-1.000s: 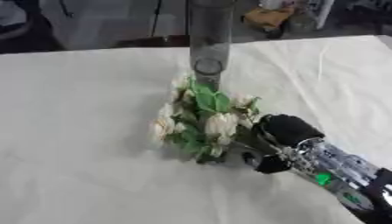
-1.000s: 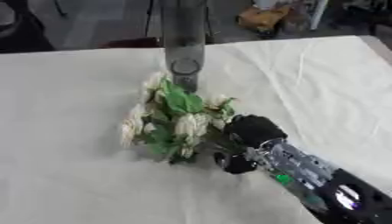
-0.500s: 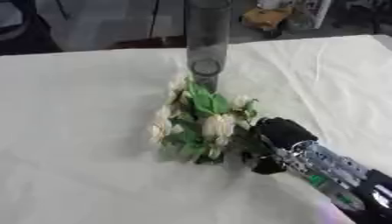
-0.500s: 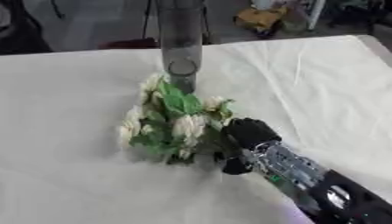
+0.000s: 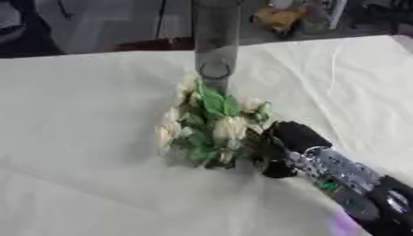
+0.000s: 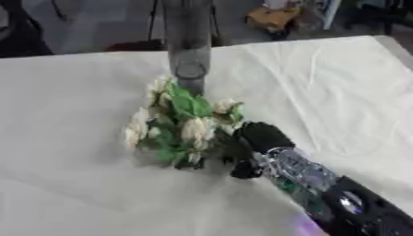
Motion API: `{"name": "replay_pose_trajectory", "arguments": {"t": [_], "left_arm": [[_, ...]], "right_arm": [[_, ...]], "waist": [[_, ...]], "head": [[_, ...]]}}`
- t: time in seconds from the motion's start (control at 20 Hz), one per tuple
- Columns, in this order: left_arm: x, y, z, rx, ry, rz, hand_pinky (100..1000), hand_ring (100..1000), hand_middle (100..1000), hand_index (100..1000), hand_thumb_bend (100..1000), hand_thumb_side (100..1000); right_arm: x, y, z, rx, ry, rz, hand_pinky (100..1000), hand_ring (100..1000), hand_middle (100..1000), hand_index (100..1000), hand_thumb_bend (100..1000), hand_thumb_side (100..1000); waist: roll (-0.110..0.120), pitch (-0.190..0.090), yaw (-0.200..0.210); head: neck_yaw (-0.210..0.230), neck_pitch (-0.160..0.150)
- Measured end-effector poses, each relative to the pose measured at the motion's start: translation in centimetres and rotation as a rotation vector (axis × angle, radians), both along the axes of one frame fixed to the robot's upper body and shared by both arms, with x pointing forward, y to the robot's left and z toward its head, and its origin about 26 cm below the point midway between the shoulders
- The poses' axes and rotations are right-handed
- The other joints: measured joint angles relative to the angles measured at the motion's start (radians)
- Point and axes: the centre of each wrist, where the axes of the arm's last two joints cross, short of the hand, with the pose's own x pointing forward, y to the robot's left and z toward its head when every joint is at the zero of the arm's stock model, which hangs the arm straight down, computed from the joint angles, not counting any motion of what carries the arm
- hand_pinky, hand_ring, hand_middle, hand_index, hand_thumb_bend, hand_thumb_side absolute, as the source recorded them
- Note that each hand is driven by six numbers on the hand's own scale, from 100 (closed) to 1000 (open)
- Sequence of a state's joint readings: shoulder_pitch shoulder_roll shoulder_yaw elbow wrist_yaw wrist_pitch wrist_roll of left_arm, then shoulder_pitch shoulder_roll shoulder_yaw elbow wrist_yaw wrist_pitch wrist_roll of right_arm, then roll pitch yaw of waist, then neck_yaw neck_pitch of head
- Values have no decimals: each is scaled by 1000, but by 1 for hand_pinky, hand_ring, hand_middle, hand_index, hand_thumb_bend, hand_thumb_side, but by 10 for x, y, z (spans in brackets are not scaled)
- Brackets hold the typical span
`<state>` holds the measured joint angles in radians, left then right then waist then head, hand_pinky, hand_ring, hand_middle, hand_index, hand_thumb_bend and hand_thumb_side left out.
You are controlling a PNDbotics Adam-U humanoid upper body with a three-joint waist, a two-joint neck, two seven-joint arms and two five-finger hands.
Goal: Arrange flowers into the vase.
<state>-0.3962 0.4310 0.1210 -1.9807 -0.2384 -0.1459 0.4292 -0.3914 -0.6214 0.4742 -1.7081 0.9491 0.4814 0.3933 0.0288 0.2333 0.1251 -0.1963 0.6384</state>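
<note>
One bunch of cream flowers (image 5: pixel 211 129) with green leaves lies on the white tablecloth (image 5: pixel 80 115), its top touching the base of the tall grey vase (image 5: pixel 215 46). The right hand (image 5: pixel 282 143) reaches in from the lower right and presses against the bunch's right side, but whether its fingers curl round the stems cannot be told.

The right arm reaches in from the lower right corner, its black right hand (image 5: pixel 284 143) curled, thumb low. No left hand shows.

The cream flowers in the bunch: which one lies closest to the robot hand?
The bloom at the bunch's middle, just left of the right robot hand; the other blooms sit farther left or nearer the vase.
</note>
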Motion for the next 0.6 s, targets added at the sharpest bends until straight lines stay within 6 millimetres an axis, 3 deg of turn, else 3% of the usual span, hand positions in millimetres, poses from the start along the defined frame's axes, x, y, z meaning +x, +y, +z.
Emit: {"name": "replay_pose_trajectory", "arguments": {"t": [0.1,0.25,0.6], "left_arm": [[0,0,0,0,1,0,802,913,944,975,100,1000],[0,0,0,0,1,0,802,913,944,975,100,1000],[0,0,0,1,2,0,800,908,940,975,100,1000]], "right_arm": [[0,0,0,8,-2,-3,100,308,322,499,100,443],[1,-2,0,30,2,-13,100,248,259,433,100,467],[1,-3,0,83,25,-26,100,108,100,187,100,459]], "waist": [[0,0,0],[0,0,0],[-1,0,1]], "head": [[0,0],[0,0],[0,0]]}}
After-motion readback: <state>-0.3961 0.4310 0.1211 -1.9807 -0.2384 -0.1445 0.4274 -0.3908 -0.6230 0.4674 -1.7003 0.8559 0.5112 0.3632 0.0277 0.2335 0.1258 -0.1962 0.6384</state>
